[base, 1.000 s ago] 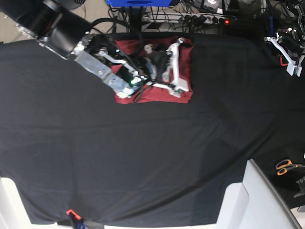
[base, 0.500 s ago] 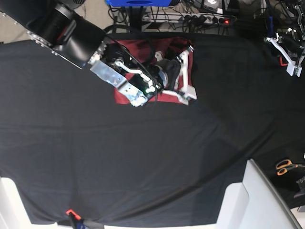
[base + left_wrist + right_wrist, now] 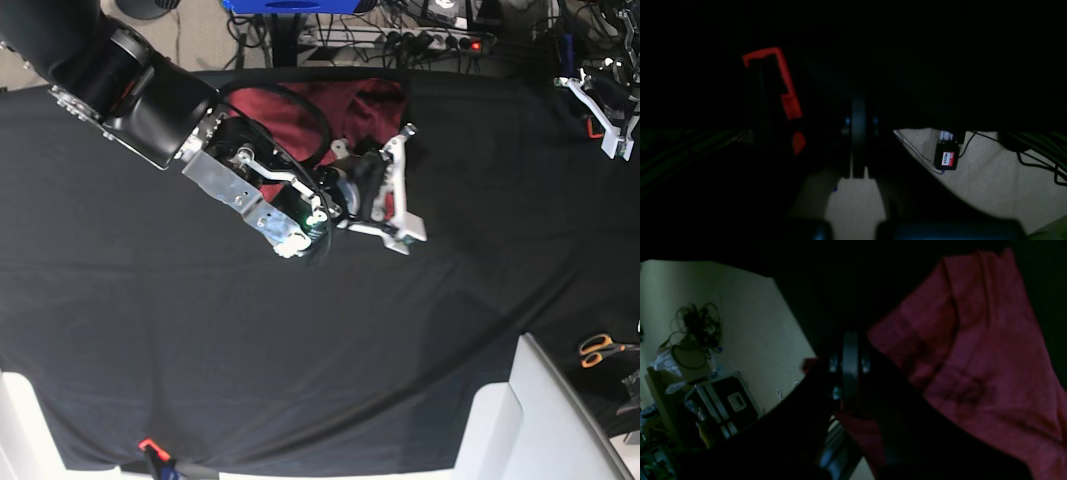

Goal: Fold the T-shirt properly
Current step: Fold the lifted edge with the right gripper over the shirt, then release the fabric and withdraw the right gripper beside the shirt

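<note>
Maroon cloth, the T-shirt [image 3: 290, 105], lies bunched into a compact folded bundle at the upper middle of the base view, near the far edge of the black table cloth [image 3: 300, 340]. Only its upper part shows there; the right arm crosses over the rest. In the right wrist view the T-shirt [image 3: 977, 350] fills the right half of the frame, plain dark-red knit with soft creases, a straight hem band and layered edges stacked one on another, no print anywhere.

Just below the bundle in the base view sits the right gripper [image 3: 395, 190], its white jaws drawn together with nothing visibly between them; whether it touches the cloth I cannot tell. The left gripper [image 3: 612, 115] hangs at the upper right edge of the frame, well apart from the shirt, jaws closed and empty. Its own camera is mostly dark, showing a red clamp [image 3: 780, 86] at upper left. Orange-handled scissors [image 3: 600, 349] lie at the lower right.
</note>
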Controlling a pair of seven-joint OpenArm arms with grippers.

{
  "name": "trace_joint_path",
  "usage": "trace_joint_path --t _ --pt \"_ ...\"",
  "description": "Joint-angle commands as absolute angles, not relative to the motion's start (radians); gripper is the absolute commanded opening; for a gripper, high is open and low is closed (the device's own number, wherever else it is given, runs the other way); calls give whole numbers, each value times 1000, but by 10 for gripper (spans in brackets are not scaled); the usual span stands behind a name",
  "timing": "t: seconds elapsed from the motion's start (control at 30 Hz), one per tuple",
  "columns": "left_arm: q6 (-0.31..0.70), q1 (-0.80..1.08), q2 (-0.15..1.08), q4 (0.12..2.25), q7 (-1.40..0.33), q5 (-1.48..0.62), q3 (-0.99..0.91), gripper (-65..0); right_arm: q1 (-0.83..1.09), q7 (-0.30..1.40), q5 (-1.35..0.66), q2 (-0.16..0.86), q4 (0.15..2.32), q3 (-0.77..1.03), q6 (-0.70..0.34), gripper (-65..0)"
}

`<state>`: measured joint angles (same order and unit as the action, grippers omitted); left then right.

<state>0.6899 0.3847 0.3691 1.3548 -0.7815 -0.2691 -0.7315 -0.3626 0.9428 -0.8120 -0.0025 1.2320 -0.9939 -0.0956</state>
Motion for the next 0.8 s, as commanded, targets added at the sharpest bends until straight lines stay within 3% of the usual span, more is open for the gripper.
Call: trace_joint_path --t 0.0,0.23,0.77 --pt "698 386 390 1372 -773 -275 -739 -650 -387 935 -822 -8 1219 -987 -99 -638" --pt "698 386 390 1372 -773 -275 -739 -650 -403 837 -820 -5 1081 -995 -105 -638" --pt "698 387 390 1372 -773 -275 -739 -650 -430 742 -820 -7 1015 -995 -107 -638"
